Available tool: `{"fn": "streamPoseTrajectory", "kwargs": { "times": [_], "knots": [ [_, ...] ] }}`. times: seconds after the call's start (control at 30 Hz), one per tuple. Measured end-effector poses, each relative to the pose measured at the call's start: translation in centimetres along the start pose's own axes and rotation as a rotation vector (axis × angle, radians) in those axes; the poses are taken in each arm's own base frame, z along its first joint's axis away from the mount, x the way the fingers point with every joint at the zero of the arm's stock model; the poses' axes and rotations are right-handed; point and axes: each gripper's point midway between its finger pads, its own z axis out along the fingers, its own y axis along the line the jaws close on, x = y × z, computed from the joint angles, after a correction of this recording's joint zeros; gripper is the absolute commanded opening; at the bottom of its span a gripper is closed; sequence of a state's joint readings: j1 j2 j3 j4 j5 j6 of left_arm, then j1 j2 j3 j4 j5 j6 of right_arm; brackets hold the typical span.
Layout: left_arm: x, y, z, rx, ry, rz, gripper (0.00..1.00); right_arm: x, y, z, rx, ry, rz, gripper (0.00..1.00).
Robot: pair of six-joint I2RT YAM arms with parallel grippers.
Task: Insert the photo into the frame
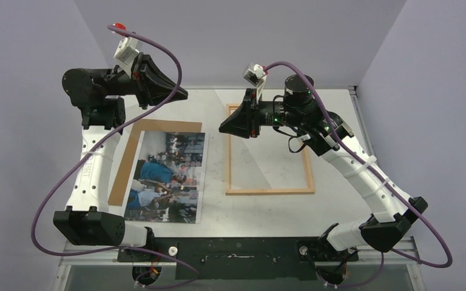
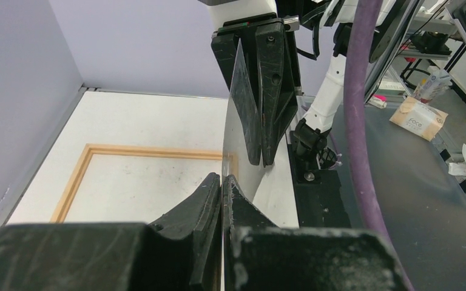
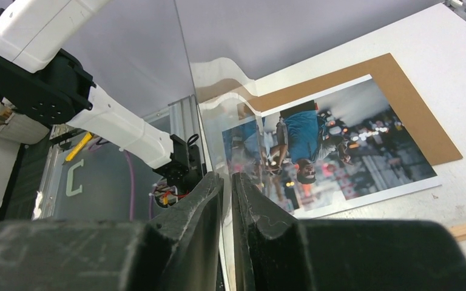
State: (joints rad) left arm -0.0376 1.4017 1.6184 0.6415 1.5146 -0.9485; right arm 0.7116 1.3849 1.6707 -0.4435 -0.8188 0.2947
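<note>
The photo [image 1: 168, 176], a colour street scene, lies flat on the table left of centre, on the brown backing board [image 1: 127, 173]. In the right wrist view the photo [image 3: 334, 145] shows past the jaws. The light-wood frame [image 1: 270, 191] lies flat to the right, with bare table inside it. A clear sheet [image 2: 235, 136] hangs on edge above the table between both grippers. My left gripper [image 1: 185, 95] is shut on one edge of it. The right gripper [image 1: 221, 128] is at the opposite edge, its jaws still closing on the sheet [image 3: 218, 91].
The backing board [image 3: 400, 91] sticks out beyond the photo's far and left sides. Purple walls enclose the table on three sides. Both arm bases stand on the black rail [image 1: 236, 248] at the near edge. The frame [image 2: 151, 151] lies below the right gripper.
</note>
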Motion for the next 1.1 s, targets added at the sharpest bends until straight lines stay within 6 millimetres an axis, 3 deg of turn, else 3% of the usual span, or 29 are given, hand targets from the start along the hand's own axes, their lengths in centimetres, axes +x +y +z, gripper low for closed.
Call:
{"fn": "streamPoseTrajectory", "kwargs": {
  "times": [0.13, 0.3, 0.4, 0.5, 0.53, 0.63, 0.73, 0.87, 0.97, 1.1],
  "knots": [
    [-0.2, 0.0, 0.0, -0.009, -0.007, 0.009, 0.00, 0.2, -0.3, 0.0, 0.005, 0.003, -0.001, 0.13],
    [-0.3, 0.0, 0.0, -0.015, -0.014, 0.018, 0.00, 0.2, -0.4, 0.0, 0.005, 0.004, -0.008, 0.00],
    [-0.3, 0.1, 0.0, -0.017, -0.014, 0.014, 0.03, 0.2, -0.4, 0.0, 0.005, 0.003, -0.011, 0.00],
    [-0.3, 0.2, -0.1, -0.024, -0.018, 0.013, 0.48, 0.2, -0.4, 0.0, 0.008, 0.003, -0.010, 0.00],
    [-0.4, 0.4, -0.1, -0.031, -0.025, 0.022, 0.59, 0.3, -0.5, 0.0, 0.010, 0.005, -0.008, 0.00],
    [-0.8, 1.0, -0.3, -0.072, -0.056, 0.008, 0.75, 0.7, -1.1, 0.1, 0.038, 0.012, 0.003, 0.00],
    [-1.2, 2.6, -1.1, -0.169, -0.104, -0.021, 0.82, 1.2, -2.1, 0.0, 0.078, 0.020, 0.021, 0.00],
    [-0.9, 6.0, -2.7, -0.388, -0.175, -0.073, 0.85, 1.9, -4.9, -0.7, 0.178, 0.020, 0.080, 0.00],
    [0.9, 8.9, -4.3, -0.587, -0.208, -0.154, 0.85, 2.1, -7.3, -1.7, 0.270, 0.004, 0.144, 0.00],
    [5.3, 12.9, -7.3, -0.854, -0.210, -0.314, 0.85, 2.0, -10.6, -3.1, 0.389, -0.034, 0.262, 0.00]
  ]
}}
